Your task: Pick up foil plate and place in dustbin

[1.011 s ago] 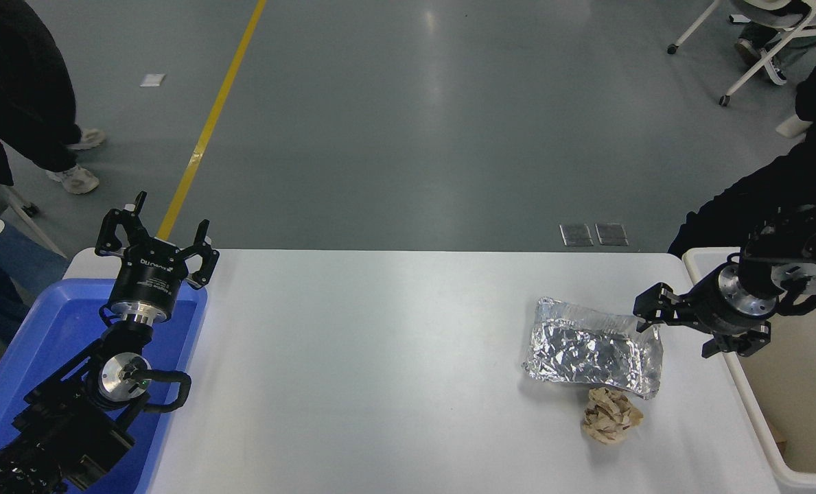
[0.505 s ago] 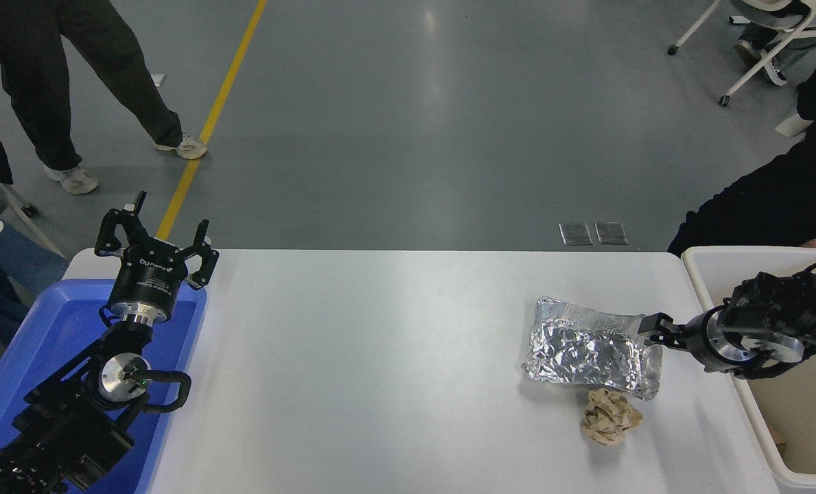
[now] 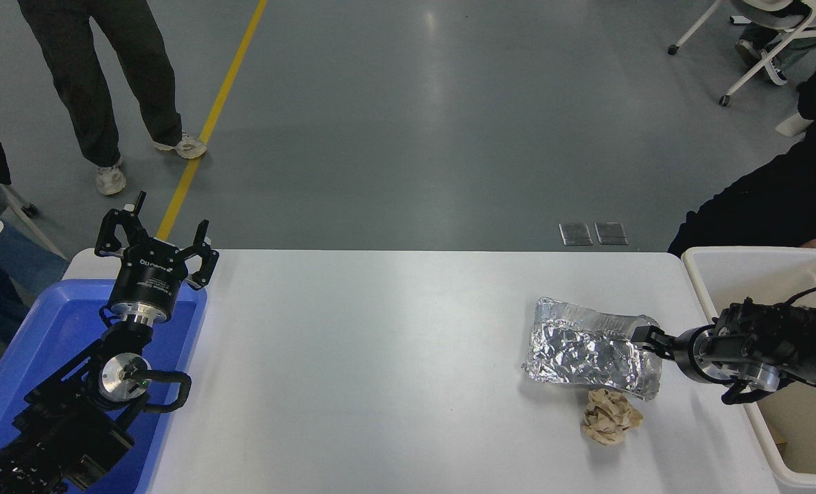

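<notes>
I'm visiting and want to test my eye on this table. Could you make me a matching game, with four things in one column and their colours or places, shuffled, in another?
Things:
1. foil plate
2. paper ball
3. dustbin
4. left claw

Descriptions:
A. tan and crumpled, just in front of the shiny tray
B. cream, at the table's right edge
C. silver and crinkled, with the right claw at its right rim
D. black, parked above the blue tray

Pairs: 1-C, 2-A, 3-B, 4-D

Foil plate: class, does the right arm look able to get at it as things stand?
Probably yes. The right gripper is already at the foil plate's right rim, with nothing between them; the paper ball lies nearer the camera.
</notes>
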`<state>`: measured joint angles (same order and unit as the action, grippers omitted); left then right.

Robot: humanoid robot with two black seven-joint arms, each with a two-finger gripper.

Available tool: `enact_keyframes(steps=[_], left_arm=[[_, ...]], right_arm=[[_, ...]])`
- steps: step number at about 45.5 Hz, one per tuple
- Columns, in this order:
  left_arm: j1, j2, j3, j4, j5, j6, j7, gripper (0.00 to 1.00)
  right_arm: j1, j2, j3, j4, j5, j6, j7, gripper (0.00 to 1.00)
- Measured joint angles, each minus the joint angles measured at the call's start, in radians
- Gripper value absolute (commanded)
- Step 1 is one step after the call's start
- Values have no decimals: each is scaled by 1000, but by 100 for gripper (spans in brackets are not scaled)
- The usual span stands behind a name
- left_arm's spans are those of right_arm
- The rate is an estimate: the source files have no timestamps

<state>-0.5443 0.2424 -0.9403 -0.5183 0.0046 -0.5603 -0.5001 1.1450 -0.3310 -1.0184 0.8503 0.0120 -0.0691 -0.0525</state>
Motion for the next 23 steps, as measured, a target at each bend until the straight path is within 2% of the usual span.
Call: enact_keyframes(steps=[2, 5, 7, 9, 15, 17, 21, 23], left_arm=[[0, 0, 0, 0, 0, 0, 0, 98], [0, 0, 0, 0, 0, 0, 0, 98], [0, 0, 0, 0, 0, 0, 0, 98], [0, 0, 0, 0, 0, 0, 0, 98], [0, 0, 0, 0, 0, 0, 0, 98], [0, 0, 0, 0, 0, 0, 0, 98], [0, 0, 0, 0, 0, 0, 0, 98], [0, 0, 0, 0, 0, 0, 0, 98]], right_arm=[[-5, 2, 1, -1, -1, -9, 0, 74], [-12, 6, 1, -3, -2, -20, 0, 50], [-15, 8, 0, -3, -4, -25, 0, 39], [-18, 10, -1, -3, -4, -30, 0, 35], [-24, 14, -1, -4, -4, -39, -1, 33], [-25, 15, 0, -4, -4, -40, -1, 25], [-26, 16, 3, -5, -3, -44, -1, 18], [-26, 16, 4, -5, -3, -45, -1, 9]])
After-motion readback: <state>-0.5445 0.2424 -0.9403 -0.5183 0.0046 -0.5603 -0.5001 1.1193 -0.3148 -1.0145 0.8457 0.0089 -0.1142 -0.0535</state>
